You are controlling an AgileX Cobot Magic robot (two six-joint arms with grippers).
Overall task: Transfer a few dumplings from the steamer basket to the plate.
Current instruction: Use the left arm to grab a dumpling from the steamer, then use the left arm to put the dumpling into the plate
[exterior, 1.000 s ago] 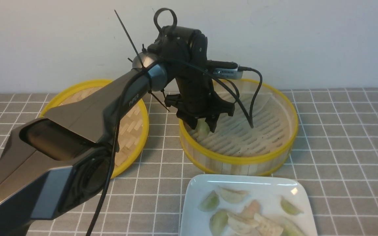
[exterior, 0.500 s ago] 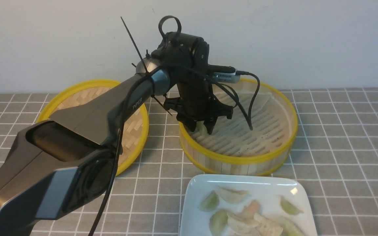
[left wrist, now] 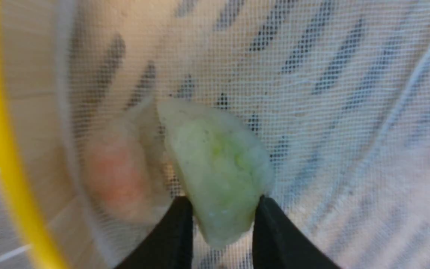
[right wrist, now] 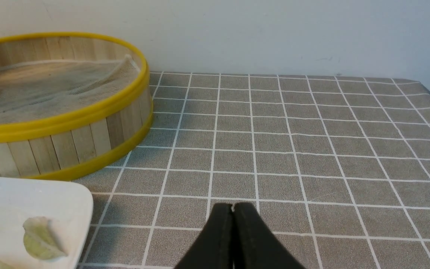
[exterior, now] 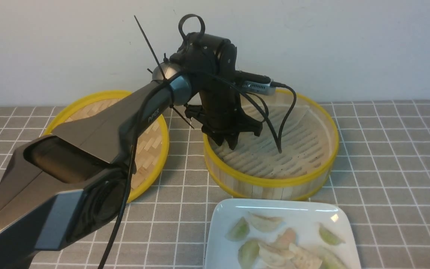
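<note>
One green dumpling (left wrist: 217, 164) is pinched by the left gripper (left wrist: 224, 204) inside the steamer basket (exterior: 271, 183), beside a pinkish dumpling (left wrist: 118, 175). Several dumplings (exterior: 286, 239) are seen on the plate (exterior: 274, 206). The right gripper (right wrist: 233, 210) is pressed together.

Reads as pale, matt bamboo slats on the steamer basket (exterior: 274, 189), with smooth, faintly shiny yellow rims. Fine white woven gauze for the mesh liner (left wrist: 349, 93). Herringbone-woven bamboo strips across the lid (exterior: 149, 145). Glossy white ceramic on the plate (exterior: 274, 210), catching highlights. Waxy, translucent skin on the green dumpling (left wrist: 218, 164). Matt black plastic on the left gripper (left wrist: 224, 203); smooth dark satin casing along the left arm (exterior: 99, 127). Matt grey cloth, white-gridded, for the tablecloth (right wrist: 312, 149).
</note>
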